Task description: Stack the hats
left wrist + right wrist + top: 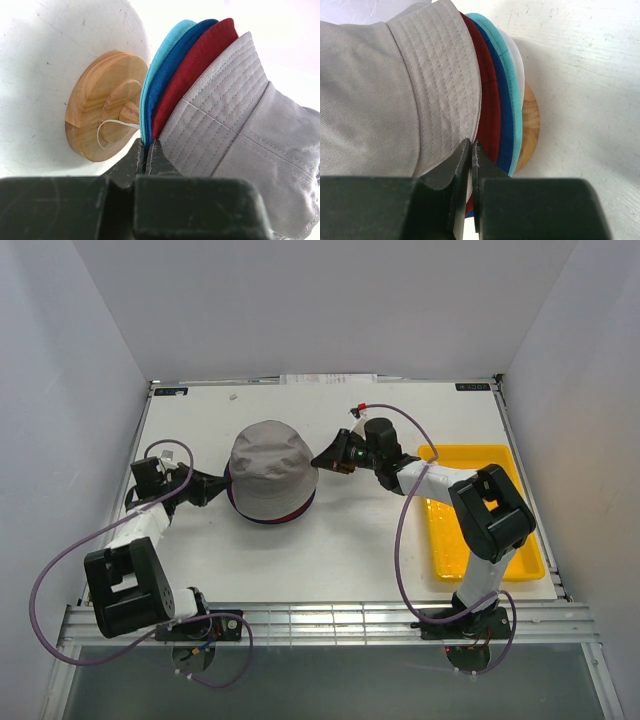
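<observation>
The hats [271, 475] sit stacked crown-up on the wooden stand [102, 105], grey hat [380, 85] outermost, between the two grippers. The left gripper [147, 149] pinches the layered brim edges at its tips; the right gripper [471, 149] is clamped on the grey brim

The white counter [350, 550] carries two things directly: a round wooden stand base [95, 107] near its middle, and a flat yellow tray [490, 456] on the right side, well apart from the base. A small white scrap [232, 396] lies near the far edge.
</observation>
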Robot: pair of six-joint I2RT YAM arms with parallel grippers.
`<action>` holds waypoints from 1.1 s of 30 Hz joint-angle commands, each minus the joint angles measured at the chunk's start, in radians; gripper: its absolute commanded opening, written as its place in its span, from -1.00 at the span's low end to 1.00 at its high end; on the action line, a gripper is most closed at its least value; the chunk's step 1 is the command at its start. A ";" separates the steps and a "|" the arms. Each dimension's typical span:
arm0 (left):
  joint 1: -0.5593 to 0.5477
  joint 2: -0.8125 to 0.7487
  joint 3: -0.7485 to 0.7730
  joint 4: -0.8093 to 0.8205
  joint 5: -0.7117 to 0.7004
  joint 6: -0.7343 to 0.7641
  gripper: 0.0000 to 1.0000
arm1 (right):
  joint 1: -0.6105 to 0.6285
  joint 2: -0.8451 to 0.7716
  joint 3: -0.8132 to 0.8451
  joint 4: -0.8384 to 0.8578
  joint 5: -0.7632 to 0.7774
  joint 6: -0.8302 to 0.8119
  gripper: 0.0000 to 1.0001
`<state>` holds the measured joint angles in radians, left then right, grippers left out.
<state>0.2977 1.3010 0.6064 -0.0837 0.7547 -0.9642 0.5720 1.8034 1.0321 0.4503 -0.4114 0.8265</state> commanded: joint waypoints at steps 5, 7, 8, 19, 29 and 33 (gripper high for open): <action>0.008 0.070 0.084 -0.155 -0.166 0.163 -1.00 | -0.012 -0.064 -0.007 -0.156 0.031 -0.078 -0.84; 0.008 0.080 0.113 -0.171 -0.173 0.185 -0.92 | -0.011 -0.079 -0.003 -0.163 0.026 -0.081 -0.82; 0.008 0.078 0.122 -0.183 -0.175 0.189 -0.81 | -0.008 -0.094 -0.001 -0.167 0.025 -0.084 -0.80; 0.008 0.001 0.174 -0.244 -0.222 0.216 0.23 | 0.002 -0.139 -0.010 -0.171 0.010 -0.086 -0.63; 0.008 -0.187 0.142 -0.309 -0.198 0.164 0.31 | 0.015 -0.176 -0.046 -0.148 0.023 -0.072 -0.44; 0.008 -0.253 0.086 -0.303 -0.124 0.111 0.38 | 0.015 -0.177 -0.024 -0.160 0.023 -0.070 -0.22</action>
<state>0.2993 1.0908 0.7372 -0.3706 0.5716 -0.8127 0.5838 1.6695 0.9909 0.2806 -0.3954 0.7631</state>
